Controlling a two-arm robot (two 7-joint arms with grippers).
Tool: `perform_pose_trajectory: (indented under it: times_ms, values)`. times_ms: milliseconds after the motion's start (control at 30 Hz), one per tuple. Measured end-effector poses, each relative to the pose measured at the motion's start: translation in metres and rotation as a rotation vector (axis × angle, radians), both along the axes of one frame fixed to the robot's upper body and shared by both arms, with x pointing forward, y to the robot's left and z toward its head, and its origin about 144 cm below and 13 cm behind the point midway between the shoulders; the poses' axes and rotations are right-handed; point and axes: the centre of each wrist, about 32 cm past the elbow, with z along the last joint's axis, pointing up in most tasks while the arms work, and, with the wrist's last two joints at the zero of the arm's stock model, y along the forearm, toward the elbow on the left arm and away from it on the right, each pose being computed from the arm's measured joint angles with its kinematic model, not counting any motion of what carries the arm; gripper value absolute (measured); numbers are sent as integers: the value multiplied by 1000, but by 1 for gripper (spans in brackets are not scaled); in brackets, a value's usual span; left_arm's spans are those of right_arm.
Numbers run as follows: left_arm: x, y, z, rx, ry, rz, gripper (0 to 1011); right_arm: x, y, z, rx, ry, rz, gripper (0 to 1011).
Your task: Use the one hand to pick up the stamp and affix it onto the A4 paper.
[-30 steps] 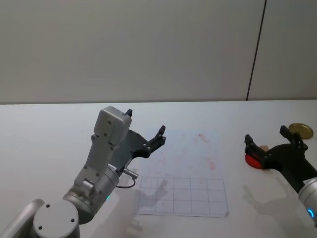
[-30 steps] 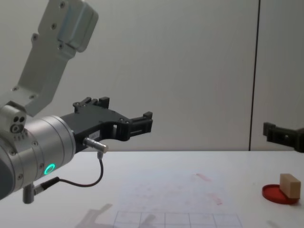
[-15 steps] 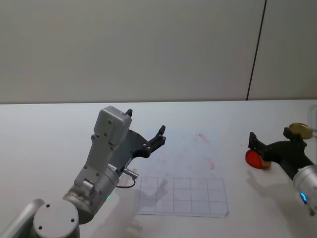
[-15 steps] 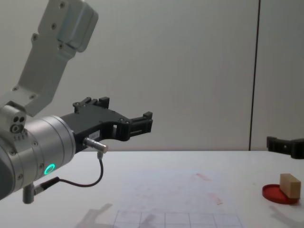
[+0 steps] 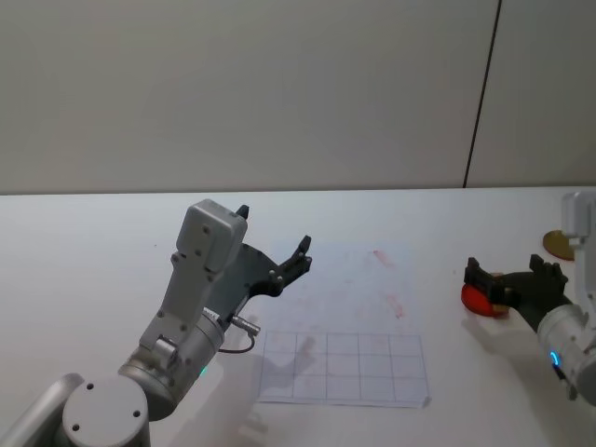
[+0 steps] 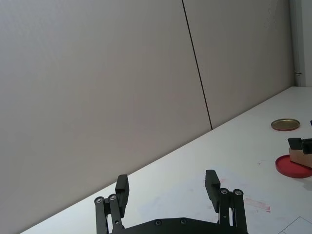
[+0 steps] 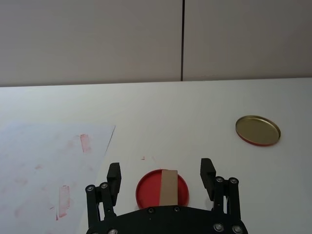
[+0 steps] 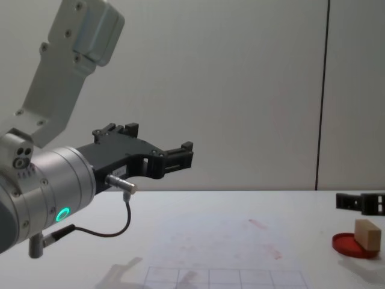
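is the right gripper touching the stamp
Apart. The right wrist view shows the right gripper open, with its fingers on either side of the stamp and a plain gap on each side.

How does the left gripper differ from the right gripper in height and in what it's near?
The left gripper is raised above the table, at the left of the A4 paper; the right gripper sits low, right of it. Nothing lies between the left gripper's fingers; the right gripper's fingers flank the stamp resting on the red dish, not gripping it. Both are open.
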Motion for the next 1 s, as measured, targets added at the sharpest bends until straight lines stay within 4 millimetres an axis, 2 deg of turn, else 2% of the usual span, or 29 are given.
perform_pose_trajectory:
  times_ms: [300, 400, 700, 1000]
  values:
    - [0, 0, 0, 0, 0, 0, 993, 6, 7, -2, 0, 58, -39, 1001]
    - [0, 0, 0, 0, 0, 0, 993, 7, 9, -2, -1, 68, -47, 968]
    - [0, 0, 0, 0, 0, 0, 993, 14, 15, -4, -8, 120, -74, 728]
    - [0, 0, 0, 0, 0, 0, 993, 20, 21, -5, -18, 153, -85, 417]
